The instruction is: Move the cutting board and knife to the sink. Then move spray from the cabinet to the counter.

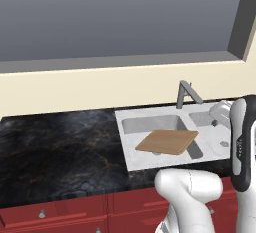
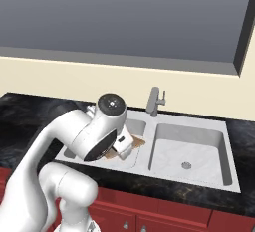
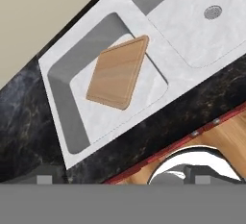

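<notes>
Hand view looks straight down on the board [image 3: 118,72], already lying tilted in the smaller basin of the sink [image 3: 62,64], one corner riding up on the basin's wall by the divider. The end effector [image 3: 123,180] hangs above the sink with jaws spread wide, gripping nothing. Knife next, by my reckoning: lift clear of the faucet [image 1: 186,94] before swinging away, then take the handle.

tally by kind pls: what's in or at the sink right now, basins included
Cutting board: 1, lying tilted in the left basin
Sink basins: 2, left basin and right basin
Faucet: 1, behind the sink
Drains: 2, one in each basin
Total: 6
</notes>
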